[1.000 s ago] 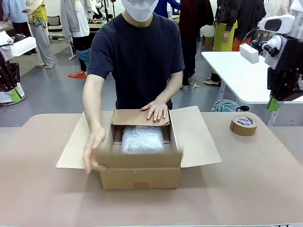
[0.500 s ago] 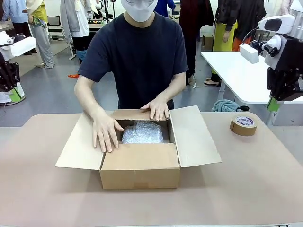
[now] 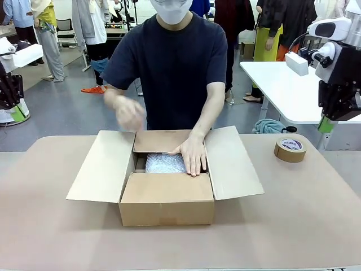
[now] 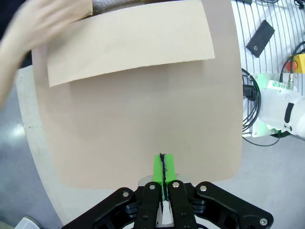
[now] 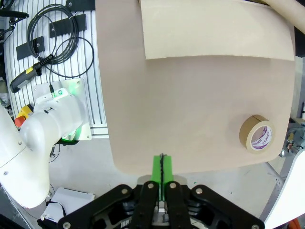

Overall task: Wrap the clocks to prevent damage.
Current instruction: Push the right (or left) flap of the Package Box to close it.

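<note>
An open cardboard box [image 3: 166, 206] stands mid-table, its near and far flaps folded inward. Inside lies a bubble-wrapped bundle [image 3: 162, 164]; the clocks themselves are hidden. One of the person's hands [image 3: 194, 155] rests on the far flap and the bundle's edge, while the other hand [image 3: 127, 113] is raised and blurred above the box. My left gripper [image 4: 163, 164] is shut and empty, high over the table's left end. At the right end my right gripper [image 5: 162, 164] is likewise shut on nothing. The box's side flaps [image 4: 128, 43] [image 5: 214, 28] show far off in the wrist views.
A roll of brown tape [image 3: 290, 149] [image 5: 258, 133] lies flat at the table's far right. My right arm [image 3: 338, 84] stands beyond the right edge and my left arm [image 3: 8, 93] beyond the left. A white table [image 3: 282, 90] and people stand behind.
The person folded the near flap inward, then lifted one hand off the box. The other hand slid from the far flap toward the bundle. Both grippers stayed put.
</note>
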Controlling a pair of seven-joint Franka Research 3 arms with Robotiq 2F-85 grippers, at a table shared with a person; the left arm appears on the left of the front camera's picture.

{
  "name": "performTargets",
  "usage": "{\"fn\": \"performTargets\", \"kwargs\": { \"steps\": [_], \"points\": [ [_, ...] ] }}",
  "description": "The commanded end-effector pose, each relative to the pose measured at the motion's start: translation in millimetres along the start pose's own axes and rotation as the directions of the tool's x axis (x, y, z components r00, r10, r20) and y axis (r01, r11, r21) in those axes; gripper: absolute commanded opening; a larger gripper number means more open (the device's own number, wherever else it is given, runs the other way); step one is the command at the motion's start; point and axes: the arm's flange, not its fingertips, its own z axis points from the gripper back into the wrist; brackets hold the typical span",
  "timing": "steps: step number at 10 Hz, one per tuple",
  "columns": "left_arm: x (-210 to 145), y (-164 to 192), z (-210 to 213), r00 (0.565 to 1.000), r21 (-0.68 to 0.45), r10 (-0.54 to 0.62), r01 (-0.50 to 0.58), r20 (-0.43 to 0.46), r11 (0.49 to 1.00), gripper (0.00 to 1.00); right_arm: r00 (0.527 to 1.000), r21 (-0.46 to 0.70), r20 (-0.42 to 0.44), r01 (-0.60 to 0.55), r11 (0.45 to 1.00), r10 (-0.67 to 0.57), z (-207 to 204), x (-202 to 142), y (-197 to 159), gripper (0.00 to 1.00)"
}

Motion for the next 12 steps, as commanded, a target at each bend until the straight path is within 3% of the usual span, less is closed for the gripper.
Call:
{"fn": "performTargets", "kwargs": {
  "steps": [1, 6, 7, 8, 9, 12],
  "points": [
    [-1, 0, 1, 1.000, -0.007, -0.009, 0.009, 0.008, 1.000, 0.00, 1.000, 0.000, 0.018, 0.011, 1.000, -0.011, 0, 3, -1, 0.01],
    [0, 0, 0, 1.000, 0.000, 0.000, 0.000, 0.000, 1.000, 0.00, 1.000, 0.000, 0.018, 0.011, 1.000, -0.011, 0, 3, -1, 0.01],
    [-23, 4, -25, 0.986, 0.035, -0.051, 0.046, 0.156, 0.998, 0.00, 1.000, 0.000, 0.018, 0.011, 1.000, -0.011, 0, 3, -1, 0.01],
    [-40, 15, -49, 0.955, 0.071, -0.014, -0.008, 0.297, 0.997, 0.00, 1.000, 0.000, 0.018, 0.011, 1.000, -0.011, 0, 3, -1, 0.01],
    [-49, 4, -83, 0.937, 0.115, 0.028, -0.072, 0.349, 0.991, 0.00, 1.000, 0.000, 0.018, 0.011, 1.000, -0.011, 0, 3, -1, 0.01],
    [-71, 6, -134, 0.889, 0.057, 0.151, -0.194, 0.432, 0.979, 0.00, 1.000, 0.000, 0.018, 0.011, 1.000, -0.011, 0, 3, -1, 0.01]
  ]
}}
